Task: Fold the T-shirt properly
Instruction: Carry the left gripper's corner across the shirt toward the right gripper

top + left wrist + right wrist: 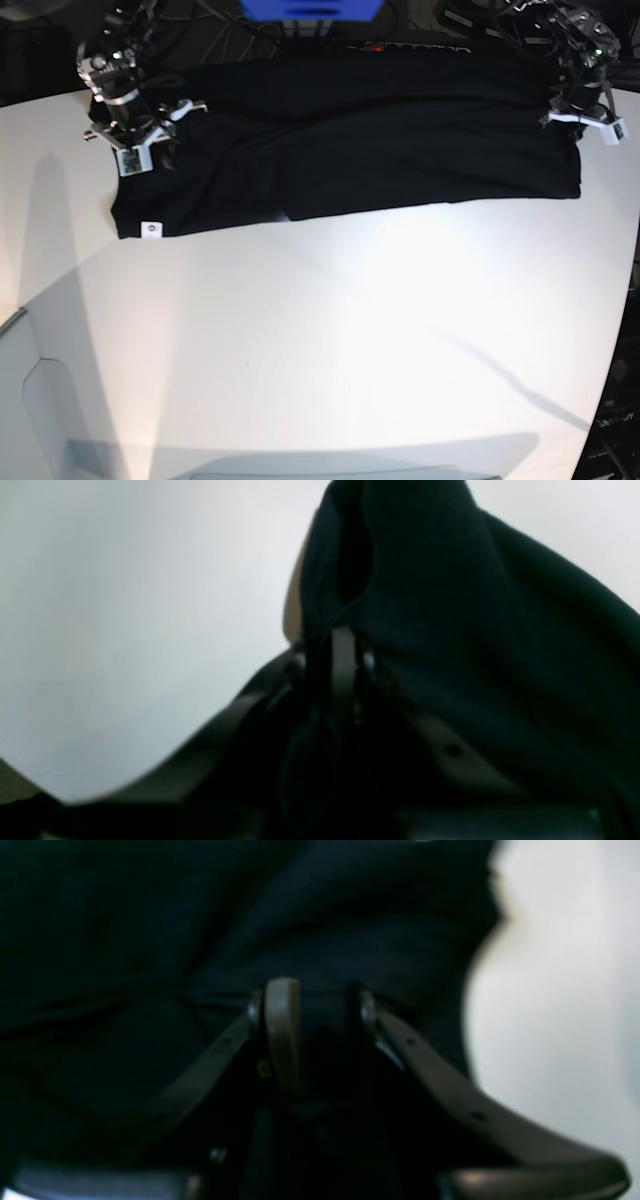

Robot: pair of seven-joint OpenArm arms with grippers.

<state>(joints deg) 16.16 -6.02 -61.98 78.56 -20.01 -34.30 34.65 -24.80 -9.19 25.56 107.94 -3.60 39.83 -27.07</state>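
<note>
Black T-shirt (360,140) stretched across the far side of the white table (330,340), an arm at each end.
Left gripper (345,655) pinches a bunched fold between closed fingers; right gripper (310,1005) is partly open over the cloth. A small white label (150,229) shows at the near corner.

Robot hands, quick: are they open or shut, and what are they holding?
Left gripper: shut on the T-shirt.
Right gripper: partly open over the T-shirt.
</note>
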